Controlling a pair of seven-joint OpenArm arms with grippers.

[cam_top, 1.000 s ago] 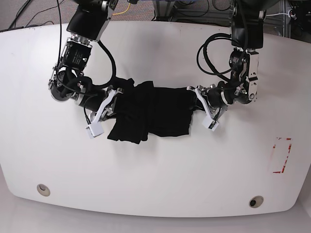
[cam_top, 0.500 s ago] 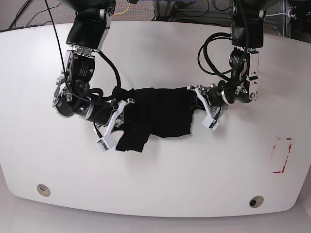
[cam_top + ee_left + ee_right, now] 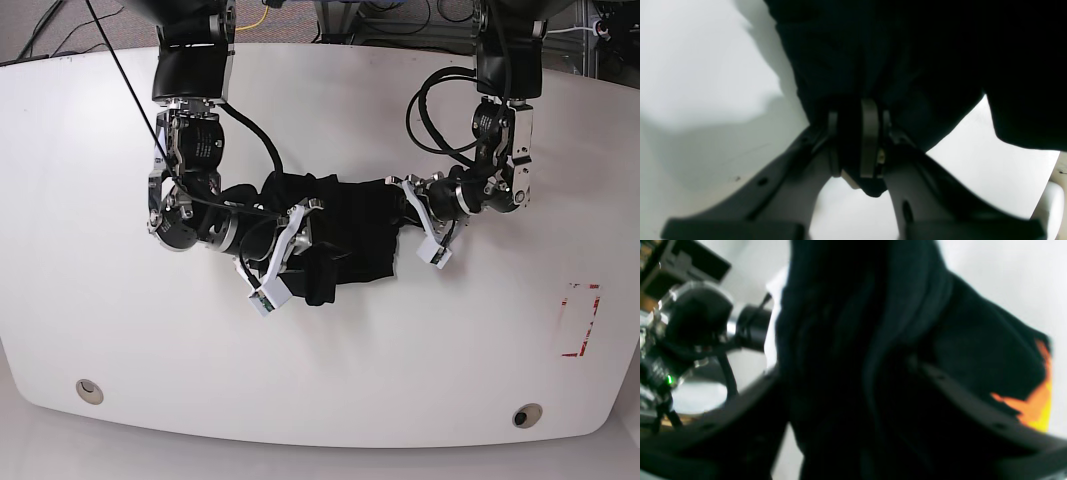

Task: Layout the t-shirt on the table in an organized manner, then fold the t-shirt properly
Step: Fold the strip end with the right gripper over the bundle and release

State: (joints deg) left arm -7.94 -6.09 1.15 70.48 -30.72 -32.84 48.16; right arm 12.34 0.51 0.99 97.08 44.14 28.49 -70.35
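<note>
L gripper [image 3: 857, 140] clamps t-shirt [image 3: 350, 235] edge; R gripper [image 3: 290, 250] beside it.

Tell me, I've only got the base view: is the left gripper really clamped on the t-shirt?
Observer: Yes. The left wrist view shows the left gripper shut on a fold of the t-shirt.
Operator: And the right one?
Observer: In the right wrist view the right gripper has its jaws apart, with fabric bunched between them.
Operator: Anything else there?
Observer: A blurred orange-yellow patch at the fabric's edge; I can't tell what it is.
</note>
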